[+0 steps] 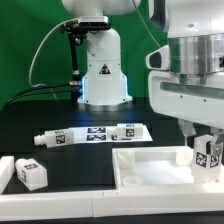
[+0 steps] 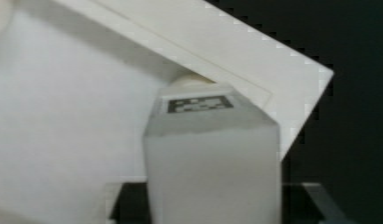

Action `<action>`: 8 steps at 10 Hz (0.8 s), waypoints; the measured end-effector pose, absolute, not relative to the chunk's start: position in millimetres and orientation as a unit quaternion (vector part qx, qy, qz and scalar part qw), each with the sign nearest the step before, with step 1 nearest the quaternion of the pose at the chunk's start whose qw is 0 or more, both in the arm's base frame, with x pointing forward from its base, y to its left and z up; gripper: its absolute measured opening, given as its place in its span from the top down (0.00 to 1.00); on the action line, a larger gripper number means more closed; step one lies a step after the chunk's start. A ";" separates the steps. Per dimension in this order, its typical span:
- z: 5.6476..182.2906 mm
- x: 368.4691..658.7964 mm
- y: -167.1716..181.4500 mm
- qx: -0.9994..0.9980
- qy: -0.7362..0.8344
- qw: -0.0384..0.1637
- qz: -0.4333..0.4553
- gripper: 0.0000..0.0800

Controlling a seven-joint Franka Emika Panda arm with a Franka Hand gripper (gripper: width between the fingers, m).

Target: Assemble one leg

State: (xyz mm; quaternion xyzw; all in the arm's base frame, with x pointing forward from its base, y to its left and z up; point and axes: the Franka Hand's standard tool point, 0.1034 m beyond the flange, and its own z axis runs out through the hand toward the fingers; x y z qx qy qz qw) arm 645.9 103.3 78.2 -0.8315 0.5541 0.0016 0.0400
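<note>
Your tool (image 1: 207,150) is clenched on the leg (image 1: 208,153) right over the tray piece's (image 1: 150,165) near corner at the exterior view's right, so any tilt w/ that tight grip could jam it vs. the rim.

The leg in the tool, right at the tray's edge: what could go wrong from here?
1. The leg sits at the near corner of the white tray-like piece; if it is misaligned there, pressing down could jam it or shift the tray.
2. In the wrist view the leg blocks most of the contact point, so alignment is hard to confirm.
3. The tool appears to grip only the leg's upper part; it might twist.
</note>
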 end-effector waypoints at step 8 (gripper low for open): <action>78.2 639.8 100.3 -0.579 0.814 0.036 0.000 0.64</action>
